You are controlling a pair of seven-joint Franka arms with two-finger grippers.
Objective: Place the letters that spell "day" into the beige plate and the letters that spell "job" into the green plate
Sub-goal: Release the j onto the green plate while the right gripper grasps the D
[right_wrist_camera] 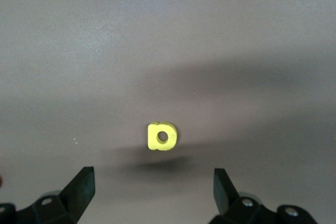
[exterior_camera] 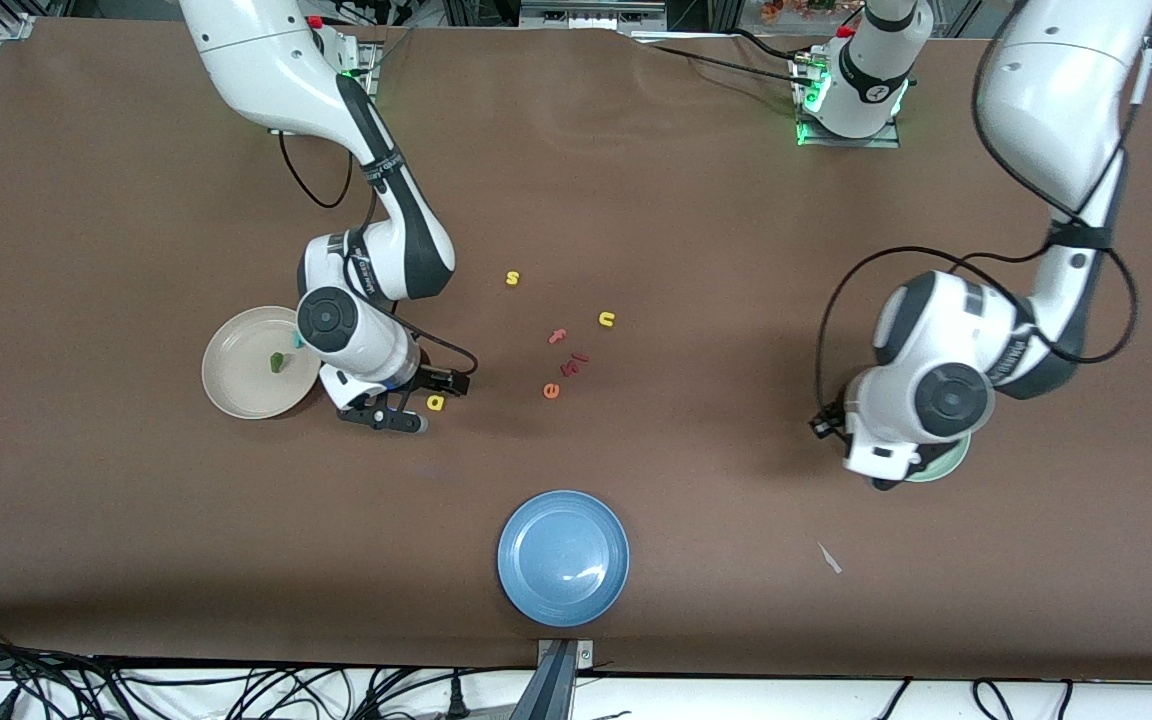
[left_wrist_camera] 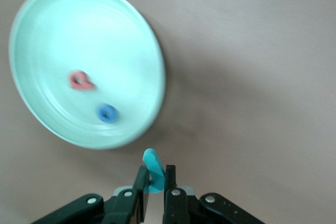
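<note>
The left claw (left_wrist_camera: 155, 188) pinches the small teal hooked foam letter (left_wrist_camera: 153, 170) beside the round pale green plate (left_wrist_camera: 31, 30), apparently to join the red (left_wrist_camera: 80, 80) and blue (left_wrist_camera: 107, 113) letters; the right claw (right_wrist_camera: 152, 187) gapes wide over the yellow foam letter (right_wrist_camera: 162, 137) on the desk (exterior_camera: 696, 250), near the beige plate (exterior_camera: 236, 395), seemingly for grasping.

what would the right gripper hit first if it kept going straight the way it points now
Most likely the yellow letter with a round bowl, which lies on the brown table between the open fingers of the right gripper. Depth is unclear, so its fingertips might meet the table first.
</note>
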